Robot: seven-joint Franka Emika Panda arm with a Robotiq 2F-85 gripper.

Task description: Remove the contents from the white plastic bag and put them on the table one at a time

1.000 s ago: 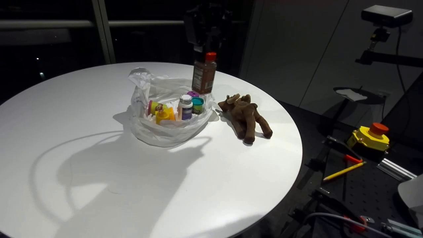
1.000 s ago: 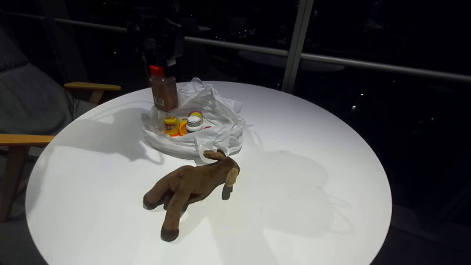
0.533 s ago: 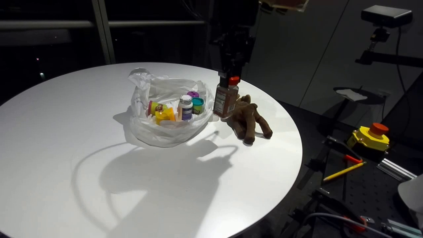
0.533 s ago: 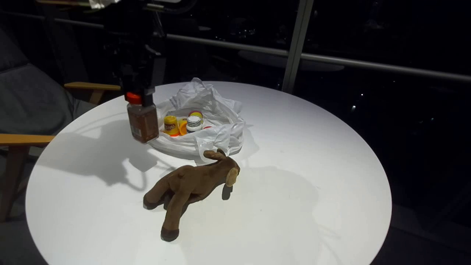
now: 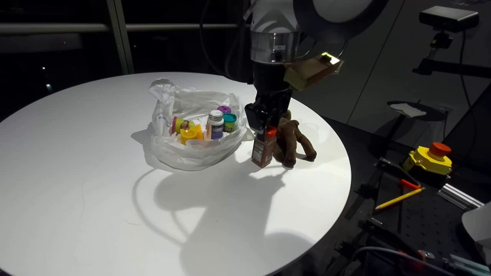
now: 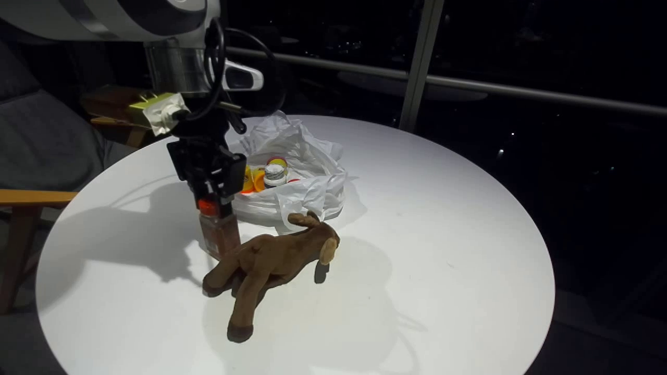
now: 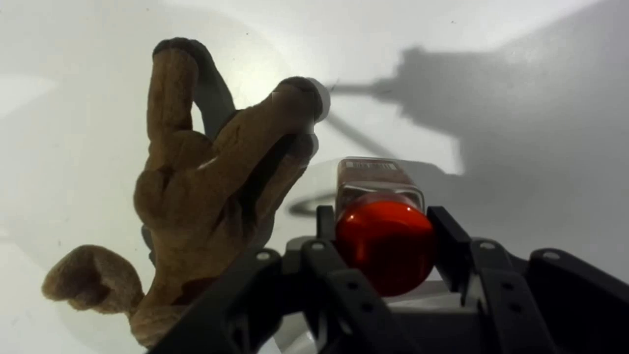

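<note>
Gripper (image 7: 385, 224) clasping red-capped bottle (image 5: 263, 152), bag (image 5: 186, 156) nearby

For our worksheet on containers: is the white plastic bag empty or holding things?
Not empty: in an exterior view, the white plastic bag shows a white-capped bottle and a teal-lidded tub inside its open mouth.

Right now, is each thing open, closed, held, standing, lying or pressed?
Red-topped bottle: held, closed
Gripper: closed on that bottle
Bag: open
White bottle: standing, closed
Teal-topped tub: closed
Toy animal: lying
Pencil: lying
Red button: can't tell if pressed
</note>
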